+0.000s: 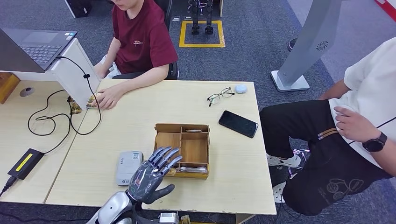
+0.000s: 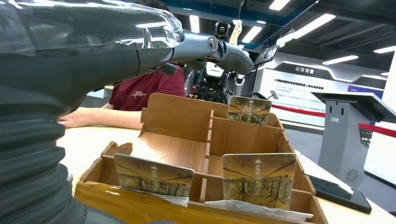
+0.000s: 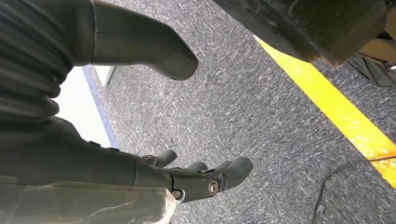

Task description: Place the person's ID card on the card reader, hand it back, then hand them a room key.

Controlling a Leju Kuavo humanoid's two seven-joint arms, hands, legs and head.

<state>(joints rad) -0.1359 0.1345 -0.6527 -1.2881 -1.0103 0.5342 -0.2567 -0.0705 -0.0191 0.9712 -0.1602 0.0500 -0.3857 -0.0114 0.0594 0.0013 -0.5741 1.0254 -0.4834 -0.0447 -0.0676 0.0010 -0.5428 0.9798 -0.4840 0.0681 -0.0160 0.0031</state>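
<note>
My left hand (image 1: 152, 175) hovers open above the table's near edge, fingers spread, holding nothing. It is between the grey-white card reader (image 1: 128, 167) and the wooden divided box (image 1: 184, 149). In the left wrist view the fingers (image 2: 210, 46) stretch out over the box (image 2: 175, 123), where room key cards (image 2: 258, 179) stand upright in the compartments. At the table's far side a person in a red shirt rests a hand (image 1: 106, 98) on a small card-like thing (image 1: 92, 101). My right hand (image 3: 187, 177) hangs over grey carpet, open and holding nothing.
Glasses (image 1: 219, 95), a small white case (image 1: 240, 88) and a black phone (image 1: 238, 123) lie at the table's right. A laptop (image 1: 32, 44) on a stand, a black cable and a black adapter (image 1: 25, 162) occupy the left. A second person (image 1: 355, 126) sits at the right.
</note>
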